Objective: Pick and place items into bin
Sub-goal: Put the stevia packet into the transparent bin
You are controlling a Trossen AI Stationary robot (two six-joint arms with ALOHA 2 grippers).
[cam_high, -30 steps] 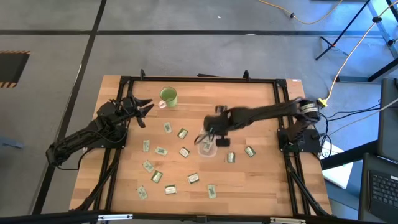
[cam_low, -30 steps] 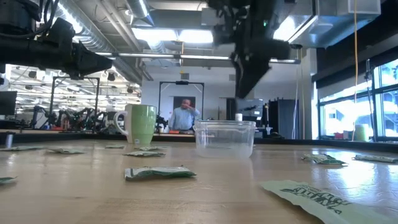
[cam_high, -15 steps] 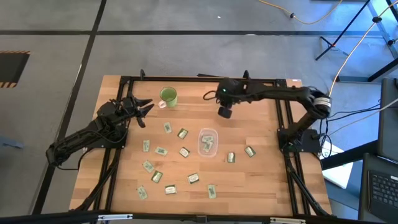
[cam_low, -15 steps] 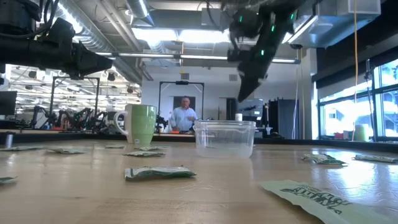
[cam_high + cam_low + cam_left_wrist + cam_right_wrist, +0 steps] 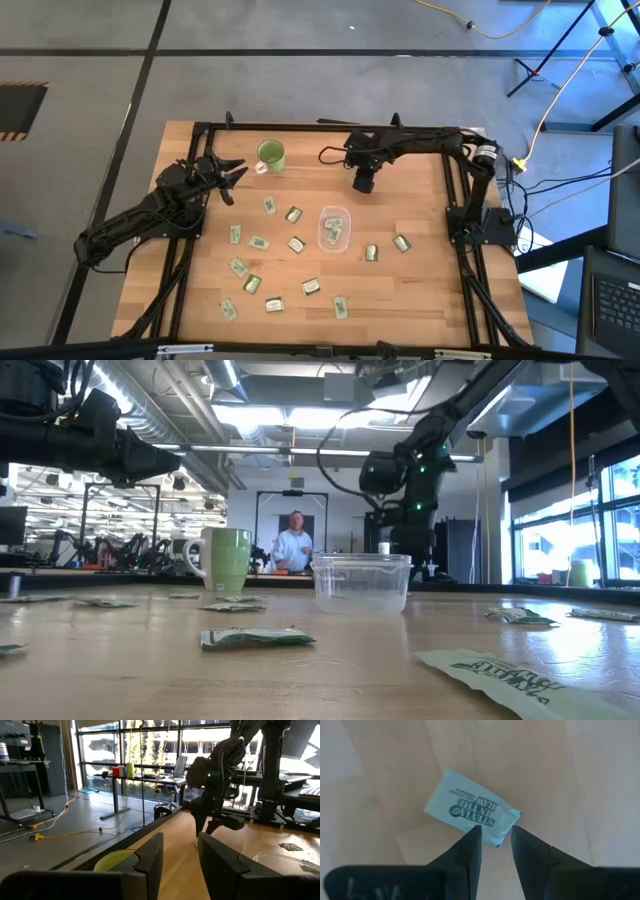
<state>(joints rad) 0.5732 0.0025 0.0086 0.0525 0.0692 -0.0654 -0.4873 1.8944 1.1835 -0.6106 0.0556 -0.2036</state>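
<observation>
My right gripper (image 5: 363, 183) is open and points straight down near the table's far edge, beyond the clear bin (image 5: 334, 228). In its wrist view its fingers (image 5: 492, 834) stand just over one edge of a whitish-green packet (image 5: 470, 814) that lies flat on the wood. The bin (image 5: 361, 582) holds a few packets. Several more packets (image 5: 258, 243) lie scattered over the table's middle and near part. My left gripper (image 5: 232, 175) is open and waits beside the green mug (image 5: 270, 153) at the far left. My right gripper comes from above, with one fingertip (image 5: 472, 837) at each side of the packet's near edge (image 5: 496, 839). Whether the tips touch the packet I cannot tell. The packet lies flat on the table.
The green mug (image 5: 228, 560) stands left of the bin. Loose packets lie right of the bin (image 5: 402, 243) and in front of it (image 5: 257, 638). A black frame rims the table (image 5: 300, 128). A person stands in the room behind the table (image 5: 295, 548).
My right gripper has swung from above the bin toward the table's far edge. It then turned upright and came down low over the table. The bin, the packets and my left arm have kept still.
</observation>
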